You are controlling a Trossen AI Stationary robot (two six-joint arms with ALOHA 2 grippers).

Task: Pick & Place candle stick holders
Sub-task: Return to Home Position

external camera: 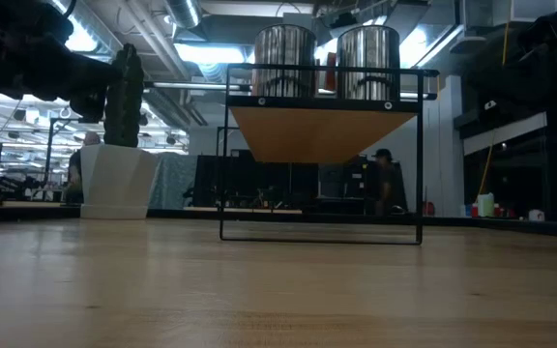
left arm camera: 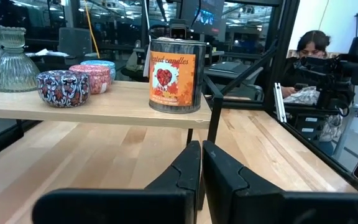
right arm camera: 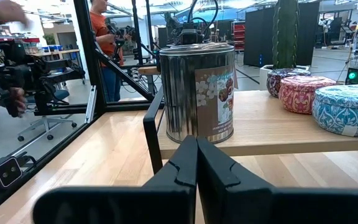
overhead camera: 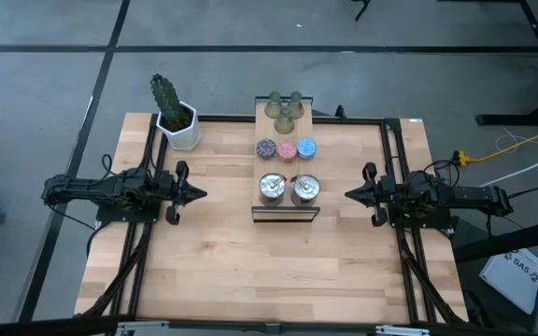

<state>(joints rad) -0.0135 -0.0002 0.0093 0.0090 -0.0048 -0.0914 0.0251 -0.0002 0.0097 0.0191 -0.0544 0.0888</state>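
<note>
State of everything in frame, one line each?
shelf: standing, level
left gripper: shut, empty, left of shelf
right gripper: shut, empty, right of shelf
bell-shaped holders: three, upright on shelf
round tins: three, lids on, on shelf
silver cans: two, upright, lids on, on shelf
cactus: upright in pot, on table

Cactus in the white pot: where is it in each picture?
High view: cactus at the table's far left corner, left of the wooden shelf.
Low view: cactus at the left, beside the shelf.
Left wrist view: not in it.
Right wrist view: cactus behind the shelf, beyond the purple holder.
Shared landmark: the shelf.
</note>
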